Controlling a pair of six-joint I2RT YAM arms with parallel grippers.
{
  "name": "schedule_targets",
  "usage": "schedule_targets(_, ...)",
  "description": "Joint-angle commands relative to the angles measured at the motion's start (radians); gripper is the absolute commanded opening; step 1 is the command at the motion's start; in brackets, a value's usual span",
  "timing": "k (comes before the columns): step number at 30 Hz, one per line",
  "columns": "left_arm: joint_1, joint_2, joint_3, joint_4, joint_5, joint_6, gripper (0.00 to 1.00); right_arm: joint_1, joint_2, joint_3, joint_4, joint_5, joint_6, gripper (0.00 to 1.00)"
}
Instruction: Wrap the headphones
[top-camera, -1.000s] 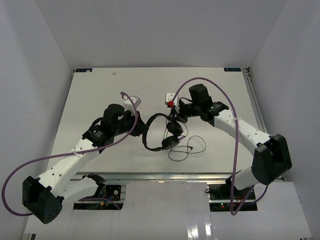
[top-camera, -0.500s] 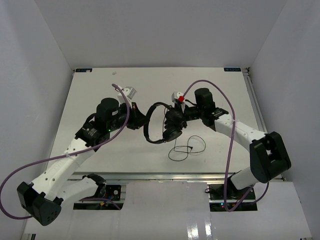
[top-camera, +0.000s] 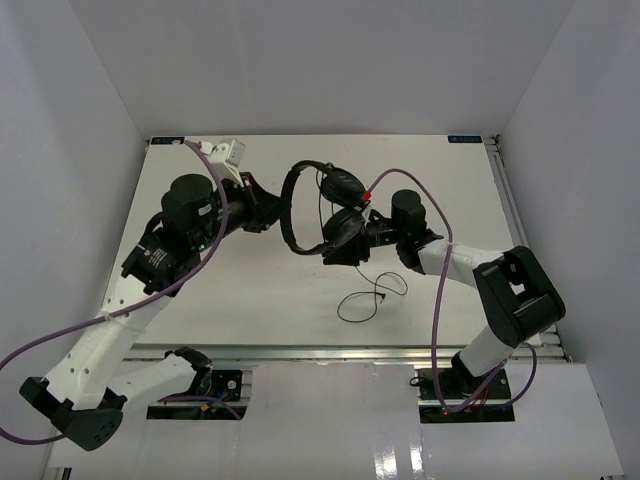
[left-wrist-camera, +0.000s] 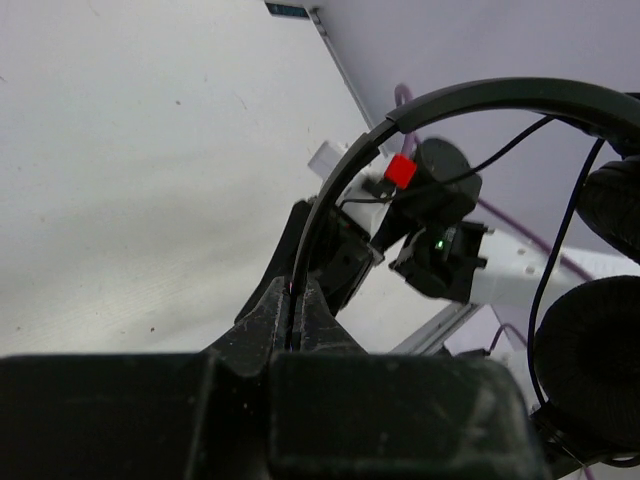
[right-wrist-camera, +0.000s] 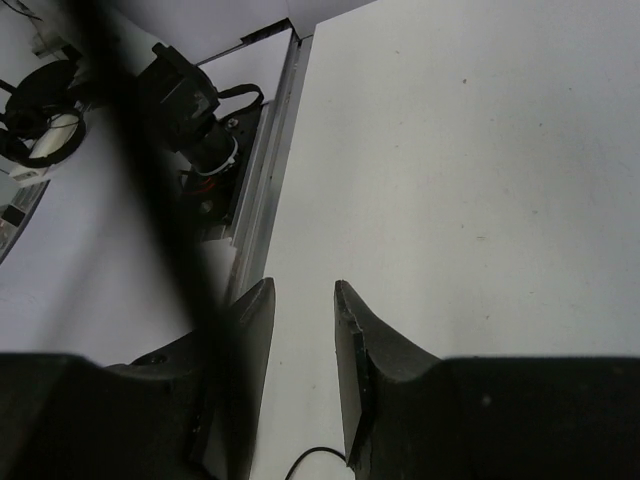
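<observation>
White table (top-camera: 200, 300). Left gripper (left-wrist-camera: 297, 318) pinches headphones (top-camera: 291, 205) by headband, arch running 12-to-6. Right gripper (right-wrist-camera: 303, 293), partly parted and empty, nearer lower earcup (top-camera: 340, 228). Cord (top-camera: 370, 297) at its 6.

A white table (top-camera: 250, 300) is edged by a metal rail (top-camera: 330, 350) on its near side; just beyond that rail, a looped black headphone cord (top-camera: 372, 296) is laid.

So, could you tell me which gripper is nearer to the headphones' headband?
Left. The left gripper is shut on the headband itself. The right gripper stands open near the lower earcup, holding nothing.
</observation>
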Motion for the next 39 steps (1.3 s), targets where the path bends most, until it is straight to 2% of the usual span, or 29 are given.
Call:
schedule_targets(1, -0.004, -0.006, 0.123, -0.024, -0.144, -0.057, 0.00, 0.009, 0.002, -0.044, 0.234, -0.037, 0.146, 0.37)
schedule_targets(6, -0.004, 0.003, 0.184, -0.045, -0.303, -0.092, 0.00, 0.022, -0.015, -0.085, 0.233, -0.035, 0.122, 0.33)
schedule_targets(14, -0.004, 0.022, 0.226, -0.078, -0.501, -0.132, 0.00, 0.040, -0.063, -0.112, 0.154, -0.033, 0.053, 0.15)
schedule_targets(18, -0.004, 0.041, 0.237, -0.087, -0.607, -0.078, 0.00, 0.042, -0.116, -0.111, 0.004, -0.014, -0.066, 0.09)
schedule_targets(20, -0.003, 0.056, 0.230, -0.090, -0.671, -0.032, 0.00, 0.047, -0.179, -0.089, -0.224, 0.018, -0.187, 0.08)
schedule_targets(22, 0.009, 0.072, 0.208, -0.092, -0.723, -0.003, 0.00, 0.062, -0.237, -0.045, -0.382, 0.084, -0.367, 0.08)
schedule_targets(23, 0.024, 0.081, 0.187, -0.088, -0.743, 0.015, 0.00, 0.078, -0.264, -0.017, -0.546, 0.158, -0.501, 0.08)
schedule_targets(25, 0.042, 0.099, 0.165, -0.079, -0.754, 0.033, 0.00, 0.120, -0.316, 0.028, -0.676, 0.237, -0.609, 0.08)
schedule_targets(27, 0.086, 0.129, 0.120, -0.058, -0.754, 0.061, 0.00, 0.189, -0.376, 0.077, -0.846, 0.398, -0.756, 0.08)
schedule_targets(31, 0.152, 0.171, 0.026, -0.009, -0.714, 0.124, 0.00, 0.315, -0.433, 0.212, -1.007, 0.632, -0.914, 0.08)
schedule_targets(36, 0.186, 0.184, -0.134, 0.041, -0.635, 0.173, 0.00, 0.330, -0.393, 0.371, -1.092, 0.817, -1.030, 0.08)
schedule_targets(39, 0.186, 0.196, -0.210, 0.052, -0.597, 0.183, 0.00, 0.343, -0.357, 0.443, -1.114, 0.865, -1.059, 0.08)
